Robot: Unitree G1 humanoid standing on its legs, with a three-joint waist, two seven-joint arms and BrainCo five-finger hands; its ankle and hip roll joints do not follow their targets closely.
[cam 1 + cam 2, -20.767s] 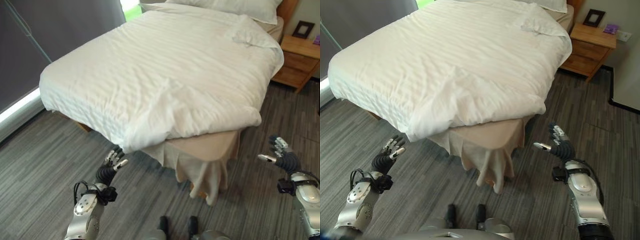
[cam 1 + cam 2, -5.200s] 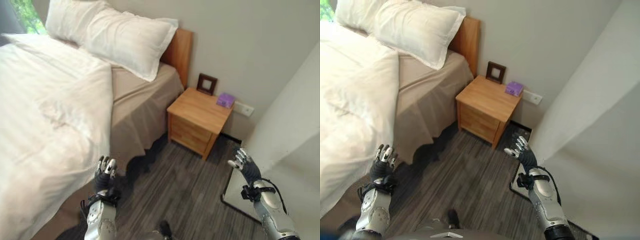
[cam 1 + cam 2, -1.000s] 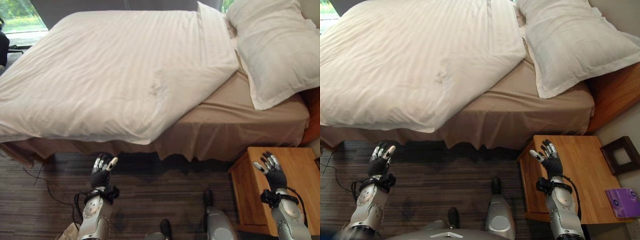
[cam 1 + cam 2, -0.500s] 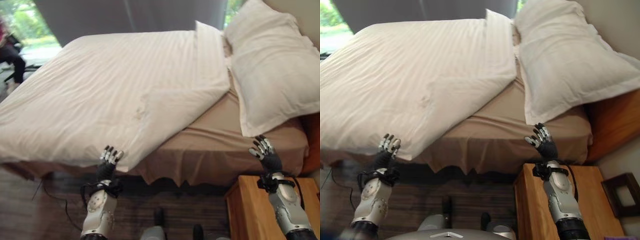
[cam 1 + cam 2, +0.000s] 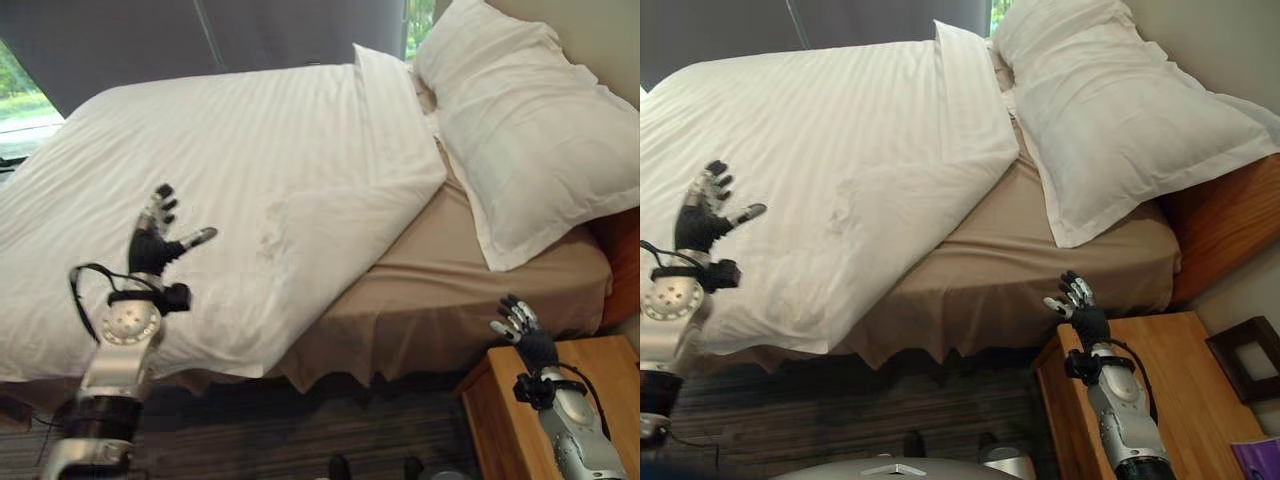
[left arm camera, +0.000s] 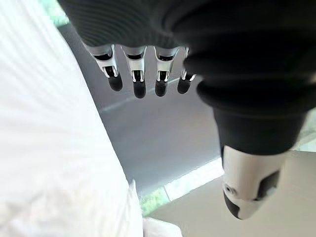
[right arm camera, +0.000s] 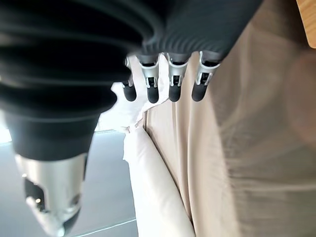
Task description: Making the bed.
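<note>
Dark curtains (image 5: 250, 35) are hanging behind the bed (image 5: 450, 300), and a wooden nightstand (image 5: 1160, 370) is standing just beside its near corner. I am seeing my left hand (image 5: 152, 243) raised over the white duvet (image 5: 230, 180), palm turned away, arm coming up from the lower left. Its fingers (image 6: 138, 81) are standing straight and spread, the thumb (image 5: 197, 237) pointing off to the side, and they are holding nothing. The hand is not touching the duvet but hovering well above it.

My right hand (image 5: 1082, 313) is sitting low by the bed's side, in front of the tan sheet (image 5: 470, 290) and at the nightstand's edge. Its fingers (image 7: 170, 86) are relaxed and open, gripping nothing, and the tan skirt is hanging just past them in the right wrist view.

I am looking at a duvet with faint woven stripes and soft creases; it is covering most of the mattress, with its near corner pulled back at a slant and leaving tan sheet bare toward the head. Two plump white pillows (image 5: 1110, 110) are lying stacked at the head, against a wooden headboard (image 5: 1220, 225). A dark picture frame (image 5: 1245, 355) is sitting on the nightstand.
</note>
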